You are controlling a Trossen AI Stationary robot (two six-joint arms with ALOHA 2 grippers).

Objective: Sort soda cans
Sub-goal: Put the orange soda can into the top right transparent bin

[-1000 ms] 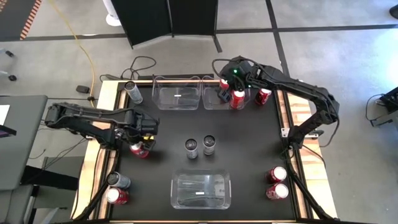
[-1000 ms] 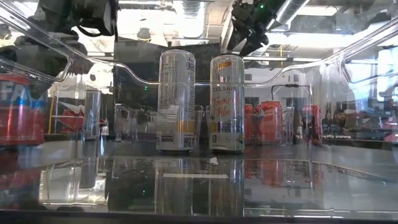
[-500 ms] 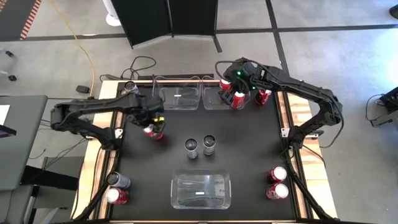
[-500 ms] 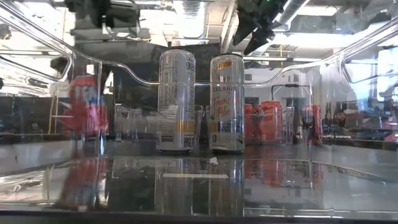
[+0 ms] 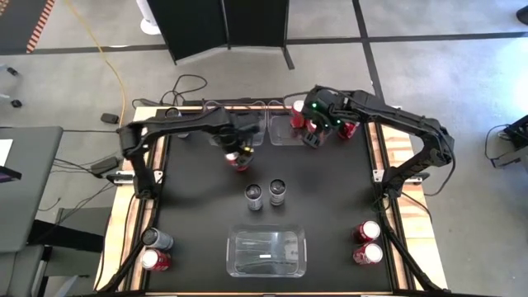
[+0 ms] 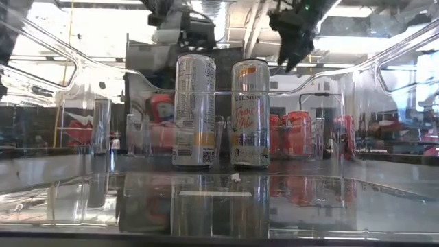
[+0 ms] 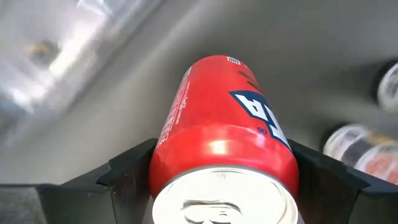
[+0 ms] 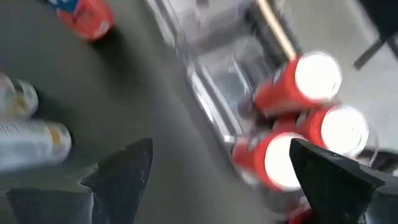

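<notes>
The left gripper (image 7: pixel 221 171) pinches a red can (image 5: pixel 239 158) in the air near the table's far edge, just before the clear bins (image 5: pixel 233 124). The right gripper (image 5: pixel 314 136) hovers spread beside the red cans (image 5: pixel 307 115) there. A loose pinch could drop the can onto the two silver cans (image 5: pixel 266 194) mid-table.

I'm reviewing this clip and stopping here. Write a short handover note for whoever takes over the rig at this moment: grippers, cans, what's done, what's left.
Left gripper: shut on a red can, carried near the far clear bins.
Right gripper: open, empty, above the red cans at the far right bin.
Done: several red cans are gathered at the far right.
Left: two silver cans at table centre, a silver and a red can at the near left corner, two red cans at the near right. The near bin holds no cans.
</notes>
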